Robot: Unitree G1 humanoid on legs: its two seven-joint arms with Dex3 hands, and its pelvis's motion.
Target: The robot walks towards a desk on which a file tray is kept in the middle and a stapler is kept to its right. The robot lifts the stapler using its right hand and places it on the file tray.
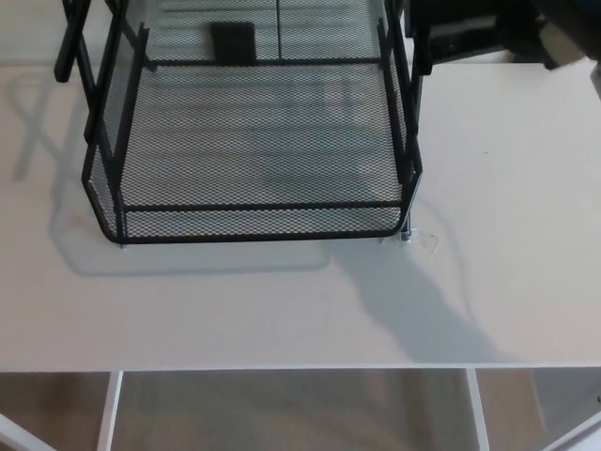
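**File tray** [263,235]: black wire mesh, tiered, with upright posts at its sides. It stands on the white counter [507,188] with its front lip toward the camera. The front tier is bare.

**Stapler** [232,42]: not made out in this view. The small black block near the middle of the file tray's width is a thing at the counter's far edge, seen through the mesh. The counter to the right of the file tray, where the task first puts the stapler, shows none.

**Right hand**: partly in view at the top right, raised above the counter. Whether it holds anything cannot be told.

**Left hand**: out of view, so its pose cannot be told, nor whether it holds anything.

**Shadow** [413,301]: a broad grey band on the counter, running from the file tray's front right corner toward the counter's near edge. The right hand and arm cast it.

**Dark shapes** [470,28]: beyond the file tray's rear right corner, the right hand and arm.

**Step in hand**: cannot be told, since the stapler is not made out.

**Next move**:
- If the right hand holds the stapler, it should be placed on the file tray. The right arm should stay clear of the file tray's posts, and the stapler should be checked to lie flat on the mesh.
- If the right hand is empty, the stapler must first be found to the right of the file tray, outside this view.
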